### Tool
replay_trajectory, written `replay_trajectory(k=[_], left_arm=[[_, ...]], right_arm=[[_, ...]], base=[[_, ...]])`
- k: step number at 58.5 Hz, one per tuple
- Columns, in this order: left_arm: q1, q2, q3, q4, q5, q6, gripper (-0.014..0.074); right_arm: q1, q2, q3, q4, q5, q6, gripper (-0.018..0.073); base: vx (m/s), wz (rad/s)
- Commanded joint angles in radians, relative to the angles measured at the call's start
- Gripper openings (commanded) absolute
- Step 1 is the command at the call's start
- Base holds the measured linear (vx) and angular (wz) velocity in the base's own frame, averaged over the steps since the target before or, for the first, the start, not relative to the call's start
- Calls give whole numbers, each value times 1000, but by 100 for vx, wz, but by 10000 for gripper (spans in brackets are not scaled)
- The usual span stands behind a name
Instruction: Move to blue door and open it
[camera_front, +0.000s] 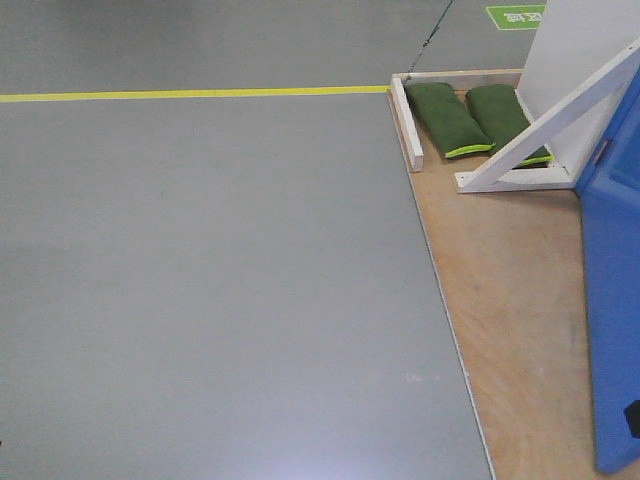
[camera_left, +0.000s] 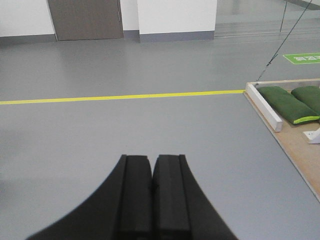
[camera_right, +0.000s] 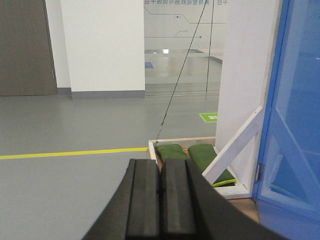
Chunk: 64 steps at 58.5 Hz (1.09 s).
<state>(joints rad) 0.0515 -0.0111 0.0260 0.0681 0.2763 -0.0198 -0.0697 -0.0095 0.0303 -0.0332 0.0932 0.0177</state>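
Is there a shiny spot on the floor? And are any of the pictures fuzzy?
Yes. In the front-facing view a pale glare patch sits on the grey floor near the bottom edge, and the whole picture looks a bit soft. In the left wrist view the left gripper is a dark, shadowy shape against evenly lit floor. In the right wrist view the far glass wall shows bright reflections.
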Motion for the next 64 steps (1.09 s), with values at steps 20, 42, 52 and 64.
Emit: replay_trajectory(k=[20,42,52,64], left_arm=[[-1,-13,-26,-3,-85,-7,73],[-1,-13,-26,-3,-85,-7,73],[-1,-13,-26,-3,-85,-7,73],[-1,-13,-26,-3,-85,-7,73]], right_arm=[[-2,-8,2,-8,-83,-1,12],[-2,-8,2,-8,-83,-1,12],[-2,-8,2,-8,-83,-1,12],[-2,-8,2,-8,-83,-1,12]], base=[[22,-1],[9,0],[3,0],[0,0]])
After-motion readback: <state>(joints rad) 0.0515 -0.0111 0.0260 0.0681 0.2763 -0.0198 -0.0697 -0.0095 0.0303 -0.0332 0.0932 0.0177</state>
